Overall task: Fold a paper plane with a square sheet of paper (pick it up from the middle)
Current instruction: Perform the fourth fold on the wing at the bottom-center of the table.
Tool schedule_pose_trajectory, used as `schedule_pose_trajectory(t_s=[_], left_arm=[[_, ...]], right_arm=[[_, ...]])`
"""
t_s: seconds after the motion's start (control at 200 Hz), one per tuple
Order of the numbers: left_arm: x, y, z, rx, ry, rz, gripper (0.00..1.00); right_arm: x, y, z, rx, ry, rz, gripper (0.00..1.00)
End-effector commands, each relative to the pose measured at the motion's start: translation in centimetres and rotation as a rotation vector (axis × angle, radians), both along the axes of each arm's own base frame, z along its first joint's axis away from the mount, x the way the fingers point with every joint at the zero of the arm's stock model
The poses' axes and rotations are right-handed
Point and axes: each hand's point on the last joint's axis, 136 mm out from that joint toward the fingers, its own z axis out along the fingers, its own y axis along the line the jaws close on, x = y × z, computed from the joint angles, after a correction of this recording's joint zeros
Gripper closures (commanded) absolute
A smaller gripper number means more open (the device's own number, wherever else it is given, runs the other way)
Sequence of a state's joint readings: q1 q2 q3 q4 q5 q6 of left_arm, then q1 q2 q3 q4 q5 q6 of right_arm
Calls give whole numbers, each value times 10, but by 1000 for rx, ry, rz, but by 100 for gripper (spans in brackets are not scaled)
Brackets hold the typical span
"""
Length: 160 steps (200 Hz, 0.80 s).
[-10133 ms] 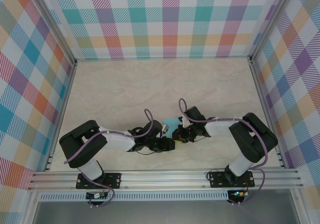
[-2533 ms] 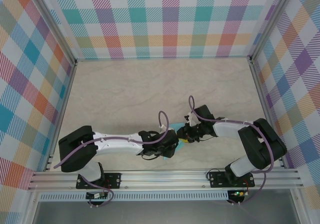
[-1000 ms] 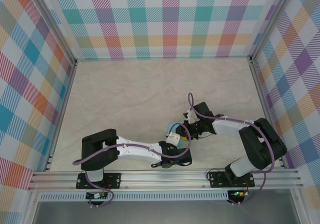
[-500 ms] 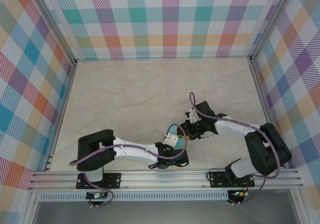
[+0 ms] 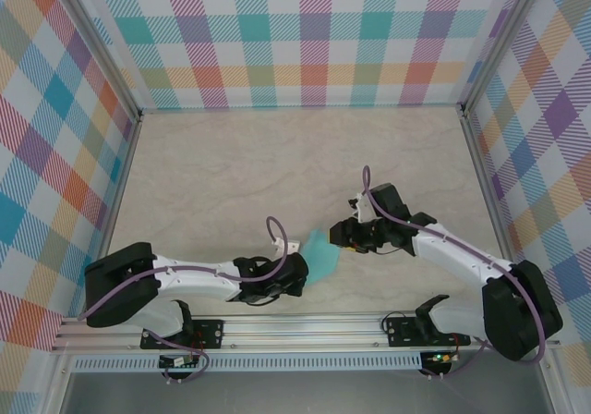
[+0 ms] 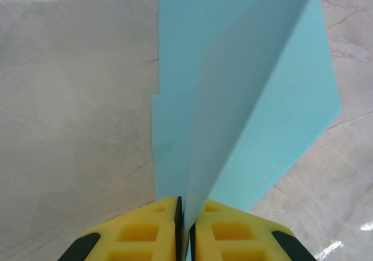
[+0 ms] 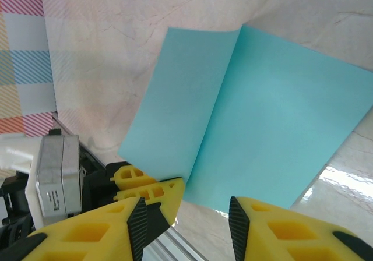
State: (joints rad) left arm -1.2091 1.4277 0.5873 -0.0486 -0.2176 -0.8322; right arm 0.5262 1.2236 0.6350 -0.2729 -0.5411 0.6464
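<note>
I've got the left gripper clamped on the creased teal sheet of paper, lying on the table. The right gripper is just right of the sheet, jaws parted and empty.

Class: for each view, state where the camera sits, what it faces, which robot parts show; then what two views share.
Top external: above, behind the bases, facing the table; left arm, right arm.
Left wrist: on left arm, facing teal paper; left tool shut on it.
Right wrist: on right arm, facing that paper; open right tool.
Shared: the paper.
</note>
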Motion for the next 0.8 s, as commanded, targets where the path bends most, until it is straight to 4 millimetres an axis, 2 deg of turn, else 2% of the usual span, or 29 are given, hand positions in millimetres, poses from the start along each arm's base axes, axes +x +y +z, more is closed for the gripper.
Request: schedule_pose_trajectory(t_s=[0.0,0.215,0.445,0.65,0.795], left_arm=[[0,-12,9,-100,24,-45,86],[-1,-20,3,-121,69,-81,86],[0,-20,-5,-122,99,-81,87],[-1,-23,-11,-104,110,-99,87],[-2,-26,-14,-122,129,-114,87]], right_arm=[[-7,12,0,45,12,56,58],[-12,30,-7,43,27,105,63],[-16,47,-15,35,43,143,69],[-11,54,-20,26,50,131,74],[-12,59,-19,43,50,144,75]])
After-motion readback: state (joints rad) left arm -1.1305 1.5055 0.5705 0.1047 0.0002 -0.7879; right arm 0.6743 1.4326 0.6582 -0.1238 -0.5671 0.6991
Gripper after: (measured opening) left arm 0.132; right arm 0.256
